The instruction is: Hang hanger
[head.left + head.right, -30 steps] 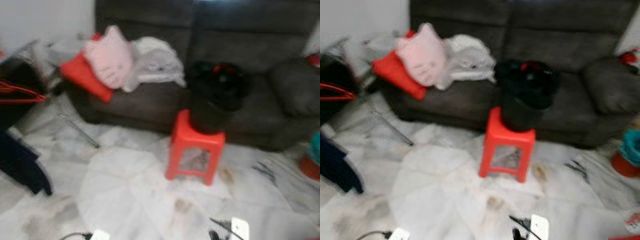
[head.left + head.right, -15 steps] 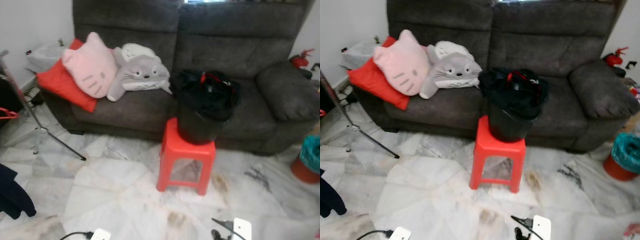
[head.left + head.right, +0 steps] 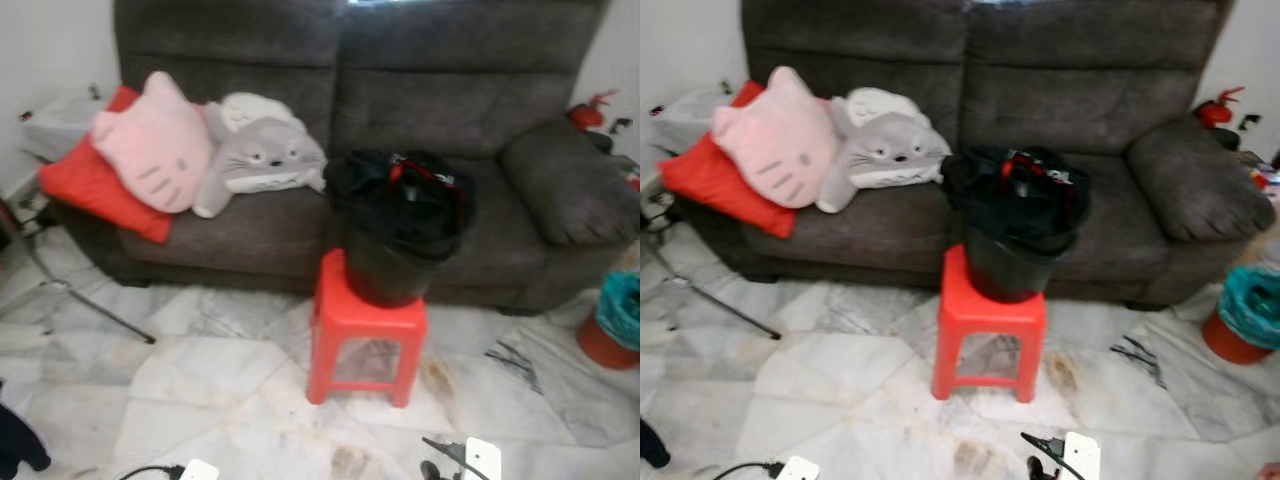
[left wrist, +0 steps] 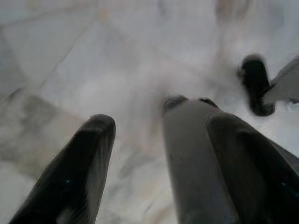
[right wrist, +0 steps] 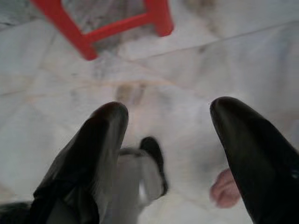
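Note:
A black bucket [image 3: 390, 270] stands on a red plastic stool [image 3: 365, 330] in front of the sofa. Dark clothes are heaped in the bucket, and a red hanger [image 3: 408, 170] pokes out of the pile. My left gripper [image 4: 156, 140] hangs over the marble floor, open, with nothing between its fingers [image 4: 81, 172]. My right gripper [image 5: 170, 126] is also open and empty above the floor, with the stool's red legs [image 5: 88, 35] just beyond it.
A dark grey sofa [image 3: 470, 110] carries a red cushion [image 3: 90, 185], a pink cat pillow [image 3: 150, 145] and a grey plush [image 3: 265, 160]. A thin metal stand leg [image 3: 85, 305] slants at the left. A teal-lined red bin [image 3: 615, 325] sits right. White parts of my own body show near.
The view has swung to the right and sharpened: the stand with red hangers and the dark garment have slid partly off the left edge. The bucket and stool stay put.

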